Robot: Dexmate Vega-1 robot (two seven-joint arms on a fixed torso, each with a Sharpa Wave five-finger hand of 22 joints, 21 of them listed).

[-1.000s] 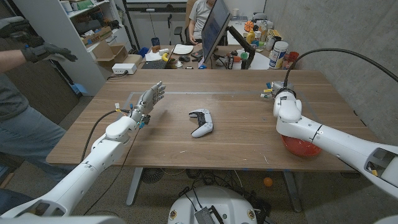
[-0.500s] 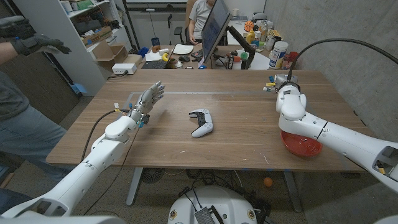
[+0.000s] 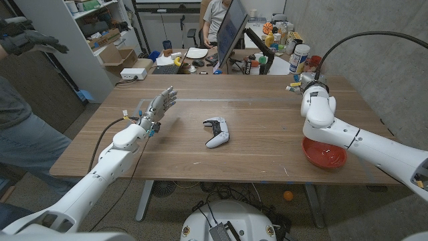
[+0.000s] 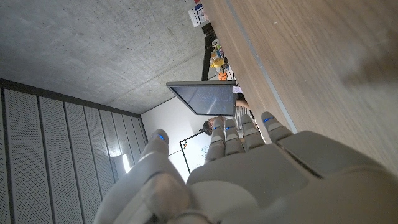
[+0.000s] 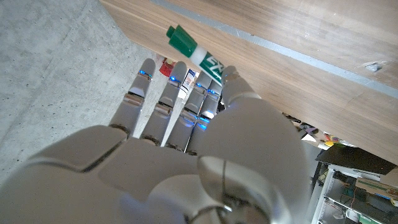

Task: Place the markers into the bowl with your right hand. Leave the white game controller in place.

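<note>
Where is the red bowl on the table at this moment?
In the head view, the red bowl sits near the table's front edge on the robot's right side, partly under the right forearm and far to the right of the white game controller.

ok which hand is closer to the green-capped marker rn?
Right. The right hand is at the table's far right corner, fingers holding the green-capped marker. The left hand stands on the left side, beyond the white game controller.

Bare tabletop between controller, bowl
</note>
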